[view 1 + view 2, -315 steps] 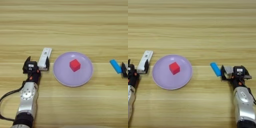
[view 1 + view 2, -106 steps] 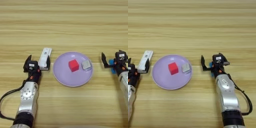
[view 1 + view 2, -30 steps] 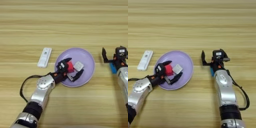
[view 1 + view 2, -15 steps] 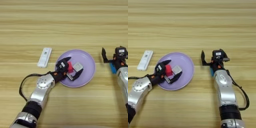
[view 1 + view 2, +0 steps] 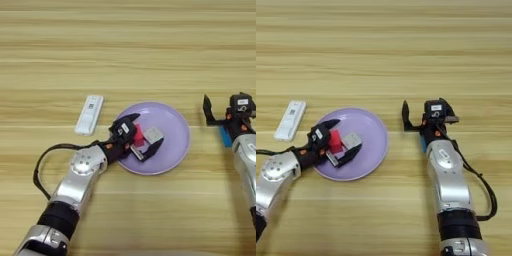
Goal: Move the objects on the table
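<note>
On the plate: left end effector (image 5: 139,141) is reaching over the lilac plate (image 5: 176,125), fingers spread around the red cube (image 5: 137,136).
Change: half a second back the same end effector was bracketing the cube slightly lower on the plate; it is now sitting slightly further left, suggesting a grasp is being set up.
Red cube: resting on the plate, left of centre, not yet lifted.
Grey block (image 5: 153,134): lying on the plate, just right of the cube.
White stick (image 5: 89,114): lying on the surface (image 5: 125,50), left of the plate.
Blue bar (image 5: 226,136): right of the plate, mostly hidden.
Right end effector (image 5: 423,120): idling right of the plate, fingers spread, empty.
Left arm: stretching diagonally from lower left.
</note>
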